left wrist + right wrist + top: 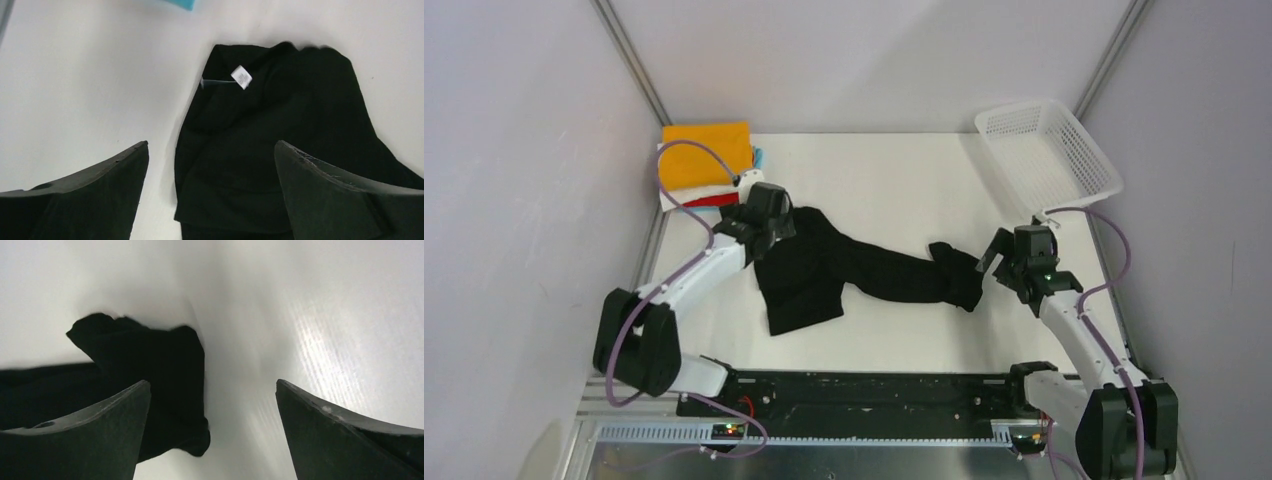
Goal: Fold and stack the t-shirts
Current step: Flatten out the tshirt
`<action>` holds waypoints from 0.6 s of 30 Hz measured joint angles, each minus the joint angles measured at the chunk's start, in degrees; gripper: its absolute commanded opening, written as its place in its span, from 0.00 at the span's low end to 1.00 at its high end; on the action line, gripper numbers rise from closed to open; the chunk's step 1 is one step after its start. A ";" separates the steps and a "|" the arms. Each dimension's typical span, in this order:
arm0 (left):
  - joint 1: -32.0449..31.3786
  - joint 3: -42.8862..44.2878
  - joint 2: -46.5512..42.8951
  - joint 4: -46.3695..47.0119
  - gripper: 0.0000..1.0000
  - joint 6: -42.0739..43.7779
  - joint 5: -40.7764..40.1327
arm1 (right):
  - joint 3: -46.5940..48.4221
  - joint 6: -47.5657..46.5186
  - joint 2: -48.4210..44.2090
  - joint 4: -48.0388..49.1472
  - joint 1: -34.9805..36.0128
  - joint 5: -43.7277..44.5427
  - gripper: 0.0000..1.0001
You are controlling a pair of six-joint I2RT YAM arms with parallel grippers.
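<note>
We see one black tee (854,270) lying rumpled and stretched across the middle of the table (894,170), between our left gripper (780,216) and right gripper (994,263); both stand wide open, gripping nothing; pinching a bunched end could catch several layers and, we judge, fold it crooked; we count four folded shirts in the corner stack (707,158), one basket (1049,150).

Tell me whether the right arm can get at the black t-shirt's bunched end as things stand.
Probably yes: the right gripper is open right beside the black t-shirt, and nothing lies between them.
</note>
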 measured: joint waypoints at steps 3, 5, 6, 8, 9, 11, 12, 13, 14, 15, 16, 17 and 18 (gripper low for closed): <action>1.53 4.13 3.65 -1.64 1.00 -0.50 3.21 | 3.28 0.04 0.37 0.13 -0.61 2.62 0.99; 1.55 5.84 2.38 -1.51 1.00 -1.01 4.98 | 5.31 -0.28 -1.44 1.20 -0.20 3.34 0.99; 1.55 6.08 1.03 -1.25 1.00 -1.57 5.99 | 5.99 -0.66 -2.86 1.62 0.15 3.58 1.00; 1.51 5.44 -2.23 -1.36 1.00 -2.89 7.98 | 6.54 -1.73 -5.84 1.95 1.38 3.93 0.99; 1.51 4.28 -4.44 -1.09 1.00 -3.82 9.29 | 6.56 -2.27 -7.21 1.97 2.36 4.07 1.00; 1.31 0.00 -9.46 -0.98 1.00 -5.88 11.72 | 6.56 -3.80 -9.42 1.77 5.40 4.13 1.00; 1.09 -2.40 -11.67 -1.09 1.00 -6.86 12.57 | 6.54 -4.52 -10.03 1.68 6.75 4.07 0.99; 0.66 -5.86 -14.29 -1.53 1.00 -8.04 13.49 | 6.49 -5.55 -10.36 1.77 8.66 3.93 0.99; 0.11 -8.24 -16.06 -2.60 1.00 -8.96 14.10 | 6.40 -7.02 -10.40 2.03 10.51 3.80 0.99; -0.63 -11.15 -17.75 -3.87 1.00 -10.12 14.95 | 6.32 -8.55 -10.08 2.45 12.41 3.32 0.99; -1.38 -13.55 -19.04 -5.20 1.00 -11.32 15.65 | 6.32 -9.73 -9.66 2.75 13.70 3.08 0.99; -2.32 -16.39 -20.31 -6.69 1.00 -12.68 16.46 | 6.29 -10.95 -8.94 3.17 15.26 2.67 0.99; -3.37 -19.21 -21.53 -7.72 1.00 -14.03 17.51 | 6.29 -12.35 -7.76 3.89 17.18 2.25 0.99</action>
